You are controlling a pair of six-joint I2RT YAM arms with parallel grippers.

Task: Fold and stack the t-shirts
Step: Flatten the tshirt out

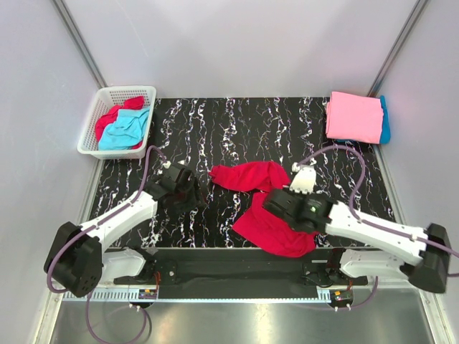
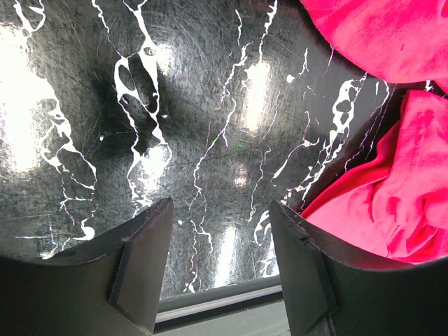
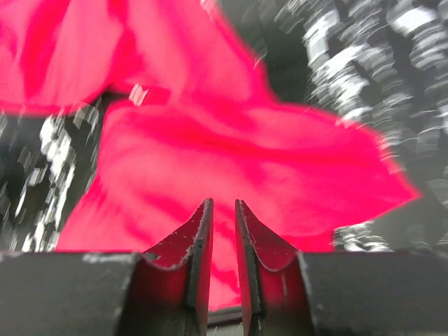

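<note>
Top external: red t-shirt (image 1: 276,233) under right gripper (image 1: 269,204), jaws nearly together, hold unclear; left gripper (image 1: 195,192) open, empty, just left of it.

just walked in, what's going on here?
A crumpled red t-shirt lies mid-table. The right gripper is on it, jaws nearly together; grip unconfirmed. The left gripper hangs open over bare table beside it. A folded pink t-shirt sits on a blue one far right; a red shirt and a turquoise shirt lie in the basket.
</note>
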